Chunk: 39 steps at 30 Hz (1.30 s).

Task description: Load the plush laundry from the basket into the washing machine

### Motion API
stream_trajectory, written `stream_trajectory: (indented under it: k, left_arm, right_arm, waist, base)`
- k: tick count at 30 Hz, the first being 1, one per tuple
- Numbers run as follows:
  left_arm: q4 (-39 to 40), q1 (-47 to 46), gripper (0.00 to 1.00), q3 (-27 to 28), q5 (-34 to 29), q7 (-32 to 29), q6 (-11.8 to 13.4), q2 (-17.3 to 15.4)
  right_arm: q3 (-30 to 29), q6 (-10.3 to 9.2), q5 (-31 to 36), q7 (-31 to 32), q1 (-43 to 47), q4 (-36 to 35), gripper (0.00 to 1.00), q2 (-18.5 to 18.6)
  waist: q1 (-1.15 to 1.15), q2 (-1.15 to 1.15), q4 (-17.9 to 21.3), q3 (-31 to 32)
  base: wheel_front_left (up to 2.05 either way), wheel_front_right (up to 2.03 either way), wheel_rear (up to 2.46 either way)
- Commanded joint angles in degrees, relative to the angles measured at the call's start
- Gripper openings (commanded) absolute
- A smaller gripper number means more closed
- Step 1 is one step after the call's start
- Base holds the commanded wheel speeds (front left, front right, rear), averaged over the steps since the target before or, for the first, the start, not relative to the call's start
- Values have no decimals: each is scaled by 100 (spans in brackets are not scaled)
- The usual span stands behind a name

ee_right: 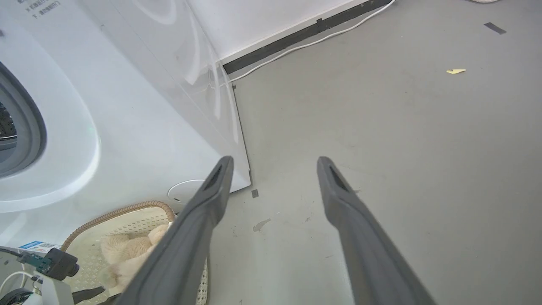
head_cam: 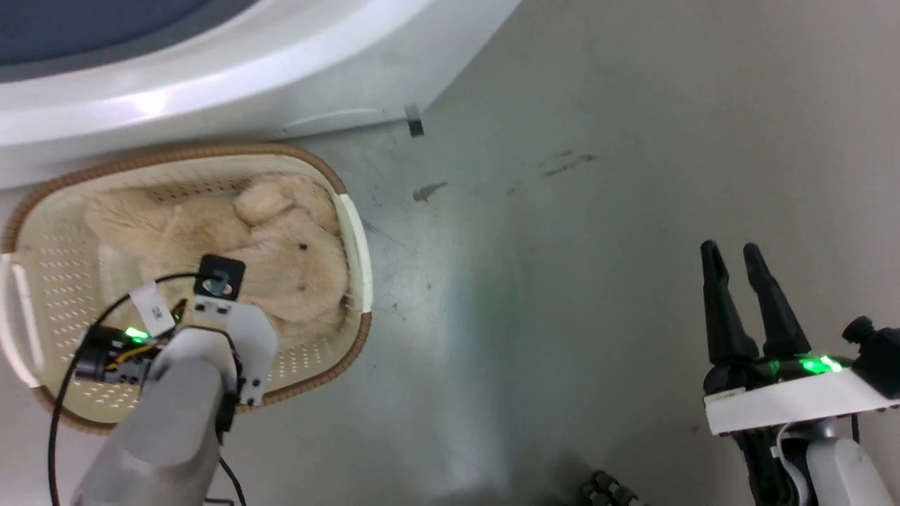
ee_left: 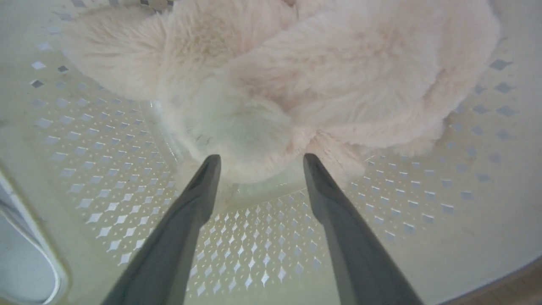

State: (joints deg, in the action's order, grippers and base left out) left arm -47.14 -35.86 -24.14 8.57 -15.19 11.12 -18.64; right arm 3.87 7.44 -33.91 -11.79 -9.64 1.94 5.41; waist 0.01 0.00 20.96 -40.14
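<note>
In the head view we see the basket (head_cam: 211, 151) at the left of the frame. It stands on the grey floor (head_cam: 598, 246), just beside the white washing machine (head_cam: 211, 84) in the upper left corner. The plush toy (head_cam: 281, 246) lies inside the basket, toward its right side, so it is not yet in the machine.

The left tool (ee_left: 258, 163) reaches down into the basket. In the left wrist view its two dark fingers (ee_left: 199, 199) stand wide apart, released and grasping nothing. Their tips are at the lower edge of the fur, in the middle of that frame, and we cannot tell if they touch it.

The right tool (head_cam: 730, 253) is at the lower right of the head view, well apart from the basket and over the bare floor. Its fingers are also spread, and it holds nothing.
</note>
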Motion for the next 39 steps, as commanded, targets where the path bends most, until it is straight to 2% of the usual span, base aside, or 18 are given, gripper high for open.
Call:
stream_trajectory:
  k: [1, 9, 13, 20, 27, 28, 30, 34, 39]
  left_arm:
    - [-101, -158, 100, -70, -36, -49, 56, -56]
    - [-198, -452, 100, -131, 194, -96, 278, -234]
    - [-68, -681, 100, 16, 424, 245, 478, -316]
    - [-205, -977, 100, -247, 445, 143, 543, -504]
    - [-217, -1053, 100, -324, 602, 109, 480, -554]
    - [-191, -1042, 0, -333, 619, 143, 446, -544]
    - [-142, -1010, 0, -329, 674, 232, 380, -521]
    - [-15, -869, 0, -124, 908, 757, 432, -420]
    - [-38, -559, 0, -75, 1070, 1382, 335, -265]
  right_arm:
    - [10, 4, -92, -54, -113, 20, 100, 40]
    - [11, 4, -386, -150, -317, 6, 100, 91]
    - [-2, 4, -538, -198, -414, -19, 100, 112]
    - [79, 4, -776, -282, -525, 13, 100, 146]
    - [157, 5, -920, -320, -612, -36, 100, 169]
    - [158, 5, -922, -320, -619, -36, 100, 172]
    - [160, 5, -915, -320, -632, -20, 100, 177]
    - [130, 5, -862, -320, -611, 46, 100, 207]
    - [-37, 5, -706, -320, -463, 83, 100, 244]
  waist:
    - [0, 0, 79, -131]
    - [-1, 0, 275, -579]
    - [-1, 0, 362, -843]
    - [-1, 0, 500, -1223]
    - [-1, 0, 581, -1470]
    - [-1, 0, 578, -1478]
    - [-1, 0, 572, -1475]
    - [-1, 0, 521, -1309]
    - [-1, 0, 335, -810]
  base:
    - [0, 0, 0]
    - [0, 0, 0]
    - [0, 0, 0]
    - [0, 0, 0]
    - [0, 0, 0]
    - [0, 0, 0]
    - [0, 0, 0]
    - [0, 0, 0]
    - [0, 0, 0]
